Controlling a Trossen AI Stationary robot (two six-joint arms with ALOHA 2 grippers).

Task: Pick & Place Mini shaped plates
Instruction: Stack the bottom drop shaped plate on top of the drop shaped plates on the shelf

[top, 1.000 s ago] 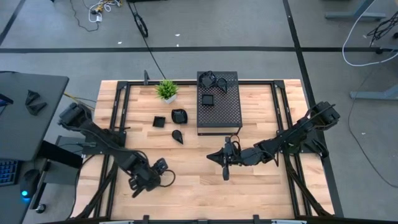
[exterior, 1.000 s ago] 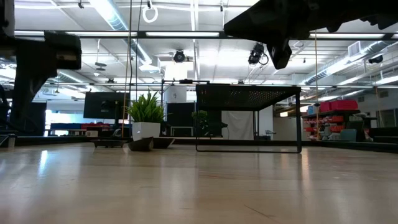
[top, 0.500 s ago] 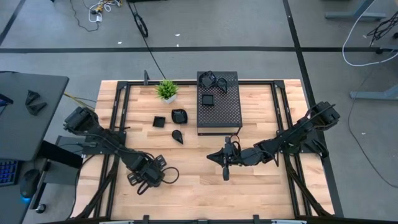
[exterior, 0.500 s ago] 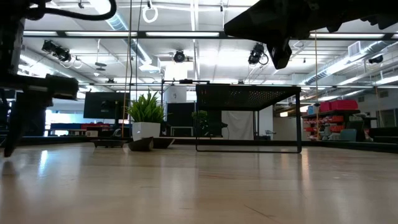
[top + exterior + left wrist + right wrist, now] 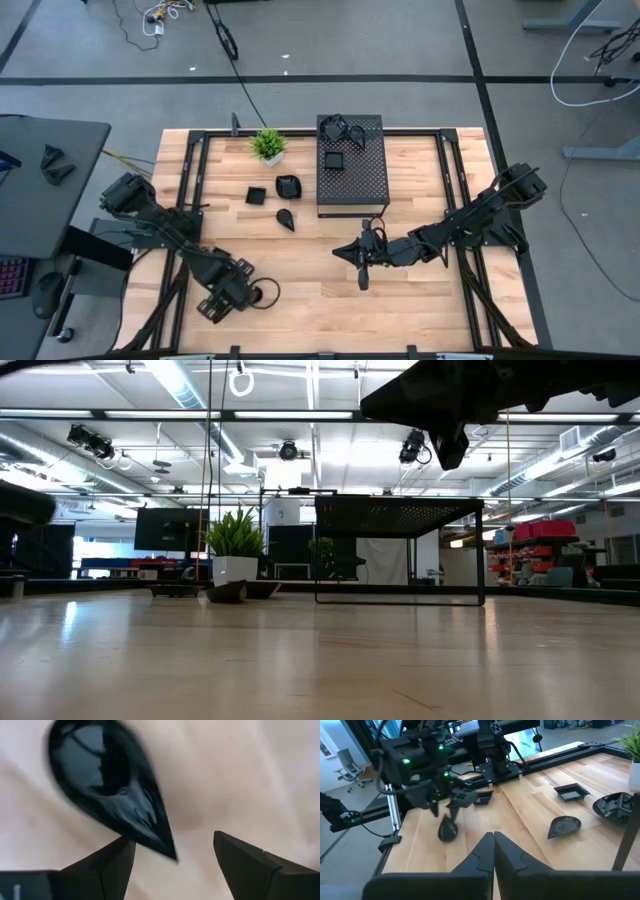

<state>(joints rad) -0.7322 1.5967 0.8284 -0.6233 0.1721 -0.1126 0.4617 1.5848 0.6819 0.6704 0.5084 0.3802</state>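
Note:
A glossy black teardrop plate (image 5: 107, 790) lies flat on the wood table near its front left, also seen in the right wrist view (image 5: 447, 831). My left gripper (image 5: 174, 837) points down over it, open, one finger on each side of the plate's pointed end (image 5: 167, 851). From above, the left gripper (image 5: 245, 292) sits close beside the plate (image 5: 266, 293). My right gripper (image 5: 362, 268) hangs shut above the table's middle, holding nothing. Four more plates lie on the table: two square ones (image 5: 257, 195), a rounded one (image 5: 288, 185) and a teardrop (image 5: 285, 219).
A black perforated box (image 5: 360, 185) stands at the far middle with a square plate (image 5: 334, 159) and other dark dishes (image 5: 340, 128) on top. A small green potted plant (image 5: 267, 145) stands to its left. Bare wood lies between the two grippers.
My left gripper has moved toward the table's near edge and sunk lower, rolling its wrist as it went. My right arm has kept still.

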